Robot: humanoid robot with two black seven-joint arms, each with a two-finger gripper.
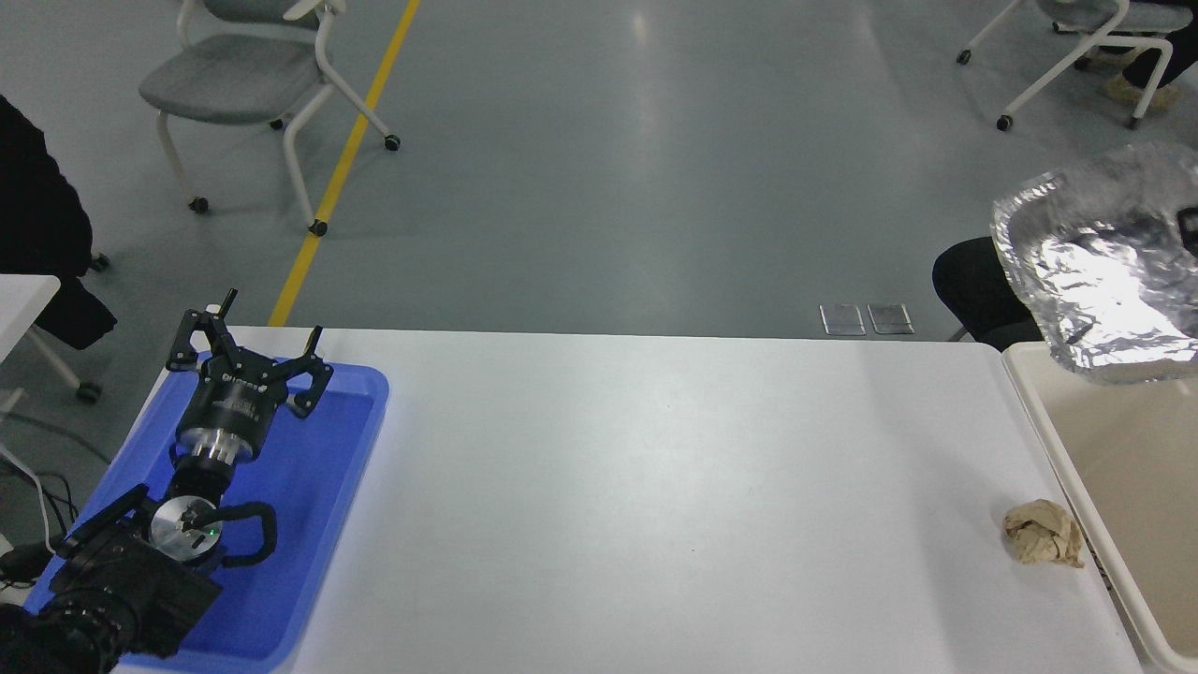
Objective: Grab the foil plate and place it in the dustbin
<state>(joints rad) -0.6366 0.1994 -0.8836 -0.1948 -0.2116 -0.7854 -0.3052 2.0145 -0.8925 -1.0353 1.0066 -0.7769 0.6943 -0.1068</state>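
The foil plate (pixel 1100 271), crinkled shiny silver, hangs tilted in the air at the right edge, over the far end of the dustbin (pixel 1128 468). The dustbin is a large beige bin with a pale rim standing at the table's right end. Of my right gripper only a small black part (pixel 1189 227) shows at the picture's edge, against the plate's right side; the plate is off the table and held there. My left gripper (pixel 260 335) is open and empty, parked over the blue tray at the lower left.
A shallow blue tray (pixel 328 487) lies at the table's left end. A crumpled brown paper ball (pixel 1042 532) lies on the table next to the dustbin's left rim. A dark round shape (pixel 978 290) sits beyond the far right corner. Chairs stand on the floor beyond.
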